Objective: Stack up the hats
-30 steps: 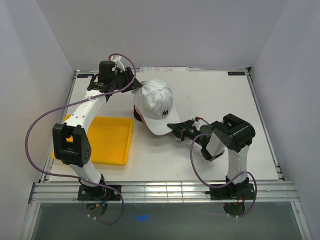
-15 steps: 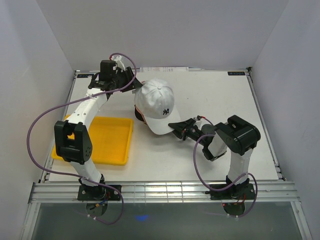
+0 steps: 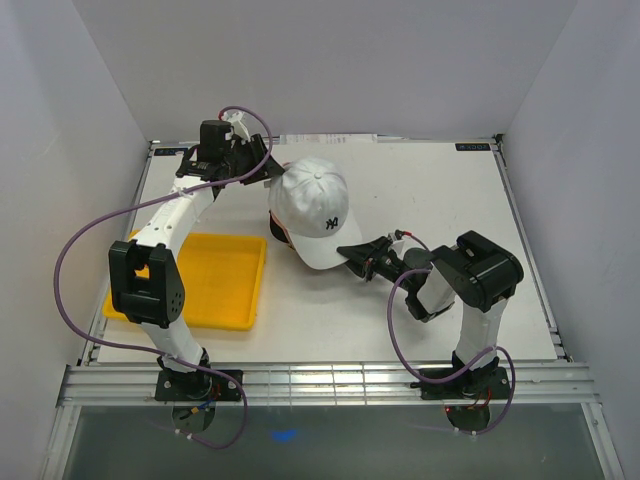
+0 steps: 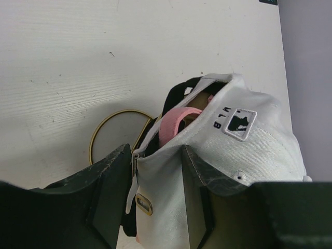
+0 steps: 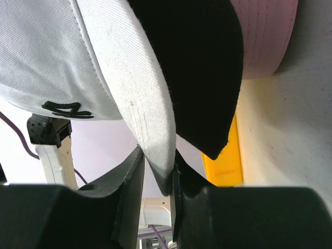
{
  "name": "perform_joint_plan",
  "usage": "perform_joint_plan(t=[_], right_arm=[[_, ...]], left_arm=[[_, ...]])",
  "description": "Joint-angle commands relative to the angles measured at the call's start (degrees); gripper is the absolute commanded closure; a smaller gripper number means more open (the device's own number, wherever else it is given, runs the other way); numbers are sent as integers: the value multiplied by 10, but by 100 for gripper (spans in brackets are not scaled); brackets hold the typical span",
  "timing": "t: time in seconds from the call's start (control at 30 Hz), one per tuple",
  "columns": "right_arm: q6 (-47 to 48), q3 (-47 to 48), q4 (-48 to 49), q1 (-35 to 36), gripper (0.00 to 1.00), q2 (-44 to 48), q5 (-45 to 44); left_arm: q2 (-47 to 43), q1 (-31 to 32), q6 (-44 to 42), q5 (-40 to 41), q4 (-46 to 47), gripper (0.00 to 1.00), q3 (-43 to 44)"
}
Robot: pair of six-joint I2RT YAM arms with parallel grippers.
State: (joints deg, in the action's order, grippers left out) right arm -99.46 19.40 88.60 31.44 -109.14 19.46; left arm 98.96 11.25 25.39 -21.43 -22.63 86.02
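Lower right of the top view: right pincer (image 3: 350,256), arm stretched low across the desk (image 3: 450,200), clenched on the brim of the white cap (image 3: 312,205). Centre: white cap crowns the pile, with the black cap (image 5: 202,67) and pink cap (image 5: 264,36) nested beneath; a fourth is not made out. Upper left: left pincer (image 3: 272,172), arm arched high, fingers straddling the white cap's rear; whether it grips cannot be told. Judged: stack near complete, with seating and release left.

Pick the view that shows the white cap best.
Top external: it shows the white cap with crown, logo and most of the brim. Left wrist shows only its rear with the MLB patch; right wrist shows only part of its crown and logo, and its brim pinched in the right gripper.
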Motion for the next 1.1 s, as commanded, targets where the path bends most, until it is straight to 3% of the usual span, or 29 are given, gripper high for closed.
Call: perform_joint_plan(t=[0.0,0.47,0.87,1.07], right_arm=[[54,-22,-143,-1,84,-26,39],[97,-20,-219,-5,62,-8,49],[117,-41,-248,-26,57,46,52],[131,-34,-286,-31,56,97,56]], left_arm=[[34,-14,-30,64,-65,47,-13],[33,-20,-32,61,-69,47,-9],[26,-23,-32,53,-72,46,-3],[7,-23,-32,48,-80,40,20]])
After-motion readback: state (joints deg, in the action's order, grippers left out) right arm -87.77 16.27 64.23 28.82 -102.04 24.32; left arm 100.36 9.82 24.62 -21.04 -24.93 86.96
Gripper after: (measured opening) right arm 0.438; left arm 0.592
